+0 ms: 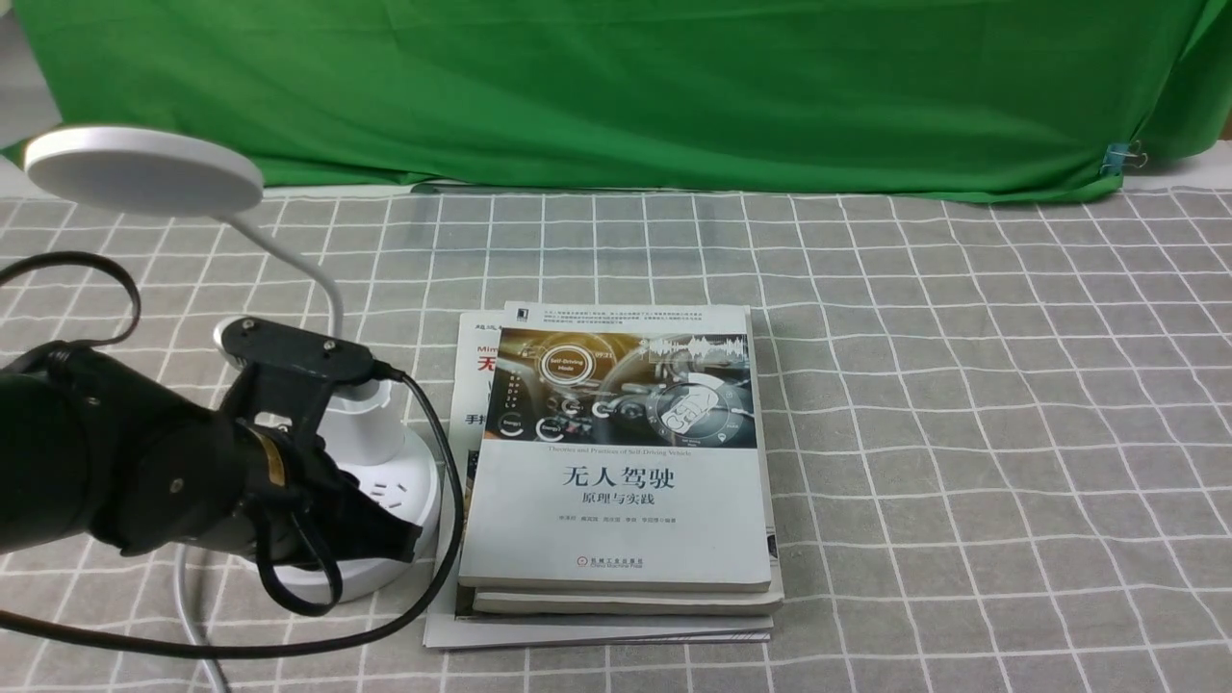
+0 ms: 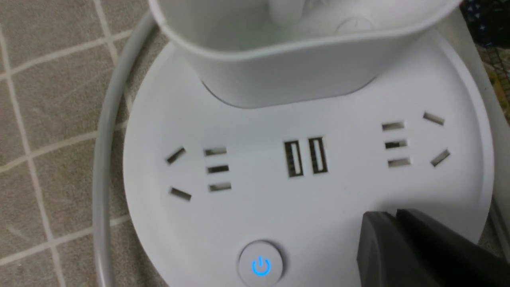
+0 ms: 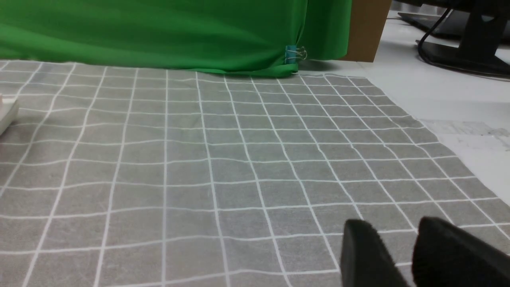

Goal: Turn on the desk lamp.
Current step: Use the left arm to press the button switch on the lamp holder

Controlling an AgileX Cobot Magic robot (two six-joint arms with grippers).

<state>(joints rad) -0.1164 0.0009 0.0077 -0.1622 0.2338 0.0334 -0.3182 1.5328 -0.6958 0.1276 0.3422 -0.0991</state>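
The desk lamp (image 1: pixel 390 493) stands at the left of the checked cloth, its flat disc head (image 1: pixel 144 168) raised on a thin curved neck (image 1: pixel 322 279) above the cup holder (image 1: pixel 373 423). My left gripper (image 1: pixel 404 539) is shut and hovers low over the round base (image 2: pixel 279 207), its tips (image 2: pixel 392 217) just beside a round button (image 2: pixel 261 264) with a glowing blue power symbol. Two USB ports (image 2: pixel 305 157) and sockets lie between the button and the cup holder. My right gripper (image 3: pixel 406 227) is open over bare cloth, out of the front view.
A stack of books (image 1: pixel 621 452) lies right beside the lamp base. A white cord (image 2: pixel 103 159) curves round the base's outer side. A green backdrop (image 1: pixel 616 87) hangs at the far edge, held by a blue clip (image 1: pixel 1116 159).
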